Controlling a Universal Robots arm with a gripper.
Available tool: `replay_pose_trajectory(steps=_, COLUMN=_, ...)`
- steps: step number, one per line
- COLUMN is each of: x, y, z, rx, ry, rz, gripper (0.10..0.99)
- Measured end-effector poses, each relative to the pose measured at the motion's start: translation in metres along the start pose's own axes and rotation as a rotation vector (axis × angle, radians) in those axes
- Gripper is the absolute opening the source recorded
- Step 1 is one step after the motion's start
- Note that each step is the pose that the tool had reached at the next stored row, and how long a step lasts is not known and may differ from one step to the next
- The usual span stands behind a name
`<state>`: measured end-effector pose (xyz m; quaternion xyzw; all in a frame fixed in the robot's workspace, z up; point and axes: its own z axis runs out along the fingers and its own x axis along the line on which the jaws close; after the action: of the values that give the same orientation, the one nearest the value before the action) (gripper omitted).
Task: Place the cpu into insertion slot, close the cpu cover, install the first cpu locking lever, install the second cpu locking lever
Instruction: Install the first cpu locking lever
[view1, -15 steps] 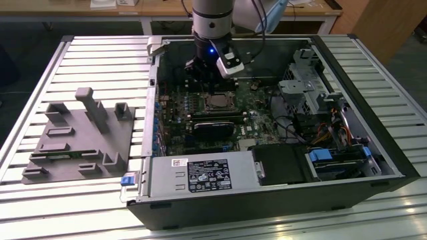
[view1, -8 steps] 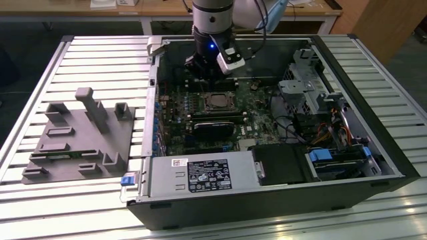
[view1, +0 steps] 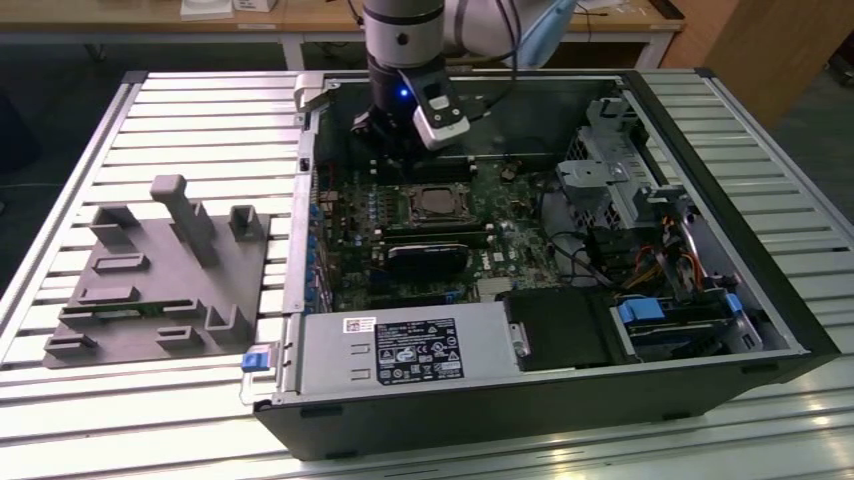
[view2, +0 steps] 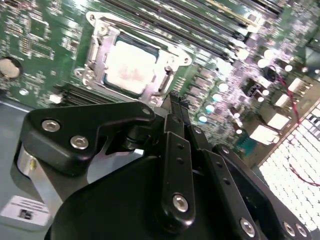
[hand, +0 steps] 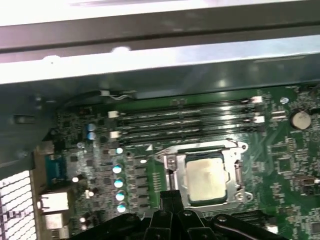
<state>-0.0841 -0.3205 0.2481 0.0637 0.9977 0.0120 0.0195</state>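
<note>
Slatted table (view1: 200, 110), open case (view1: 534, 410), gripper (view2: 175, 102) near cpu (view2: 131, 67), memory slots (hand: 185, 125) beside

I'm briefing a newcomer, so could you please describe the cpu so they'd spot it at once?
Look inside the open computer case, at the green board. Next to its long black memory slots sits a square silver cover. The cpu is the plain pale tan square in its window, unlike the dark slots and chips nearby.
</note>
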Motion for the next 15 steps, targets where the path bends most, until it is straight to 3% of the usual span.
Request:
replay_pose_trajectory(steps=7, x=0.0156, y=-0.002, z=0.0, rx=-0.001, ry=0.0001, rz=0.0, gripper=0.106)
replay_pose_trajectory(steps=9, x=0.0187, y=-0.0024, z=0.0002, rx=-0.009, ry=0.0012, rz=0.0, gripper=0.106)
replay_pose_trajectory(steps=12, x=0.0229, y=-0.0032, z=0.0003, rx=-0.038, ry=0.0049, rz=0.001, gripper=0.106)
replay_pose_trajectory(steps=15, x=0.0264, y=-0.0039, z=0.0004, rx=-0.089, ry=0.0114, rz=0.004, gripper=0.106)
